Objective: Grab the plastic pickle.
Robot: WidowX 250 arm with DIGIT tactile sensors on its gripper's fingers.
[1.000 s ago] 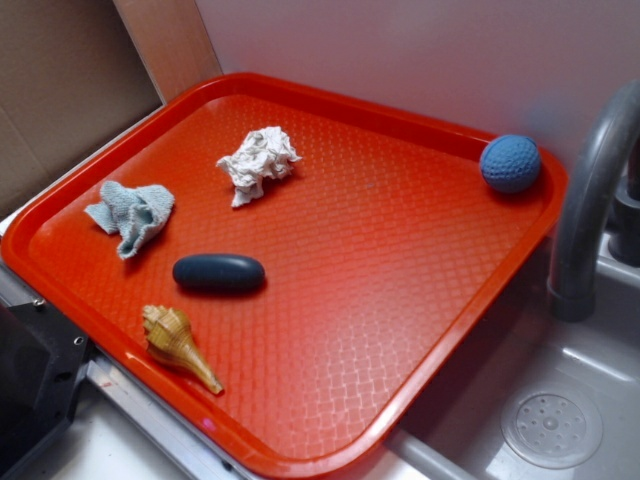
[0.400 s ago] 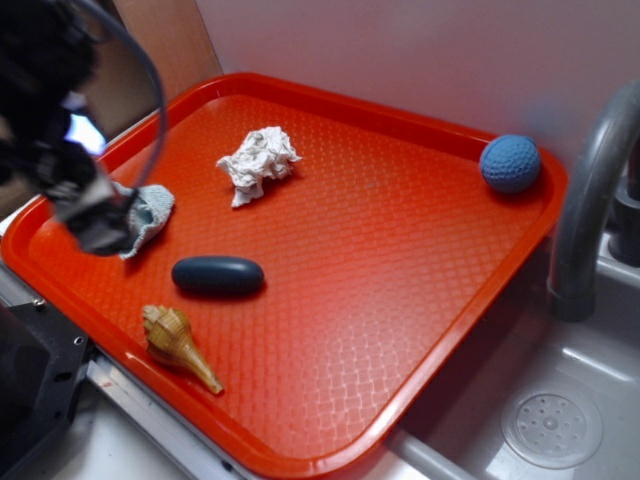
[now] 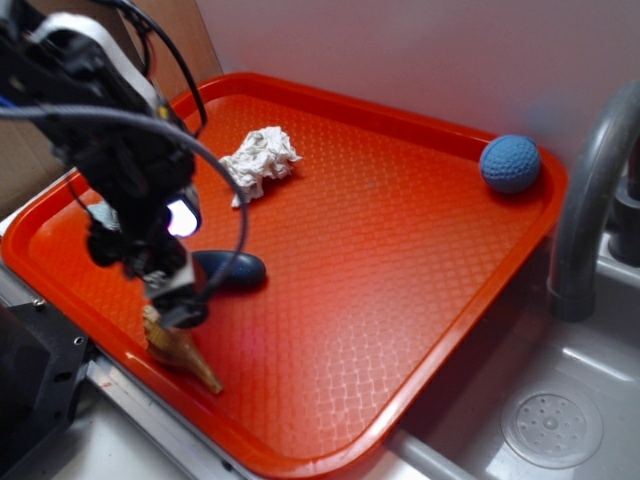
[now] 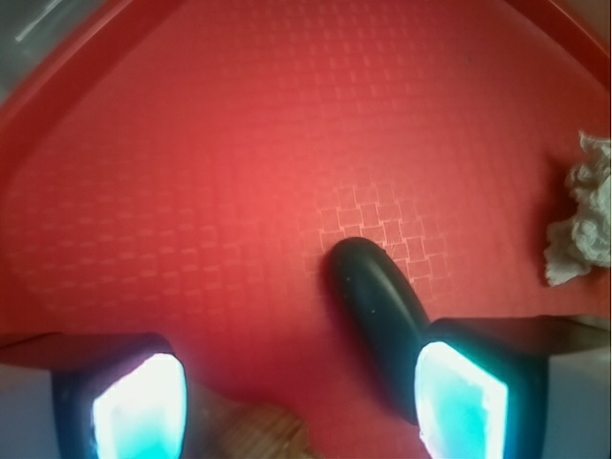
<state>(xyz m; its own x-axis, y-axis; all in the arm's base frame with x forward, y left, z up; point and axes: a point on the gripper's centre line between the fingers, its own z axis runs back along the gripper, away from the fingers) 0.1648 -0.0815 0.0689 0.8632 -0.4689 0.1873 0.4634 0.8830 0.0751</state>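
We have our gripper (image 4: 296, 397) over the near left part of the red tray (image 3: 420, 250), fingers spread wide and holding nothing. The pickle (image 4: 378, 311) lies flat on the tray, not centred in the gap: one end runs under the right finger (image 4: 459, 402), with the seashell (image 3: 180, 348) just beside. Nothing is grabbed yet; we judge that centring, lowering and closing remain.

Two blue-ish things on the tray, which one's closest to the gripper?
The plastic pickle, the dark elongated oval lying beside the gripper, near the seashell. The round knitted ball sits at the tray's far corner.
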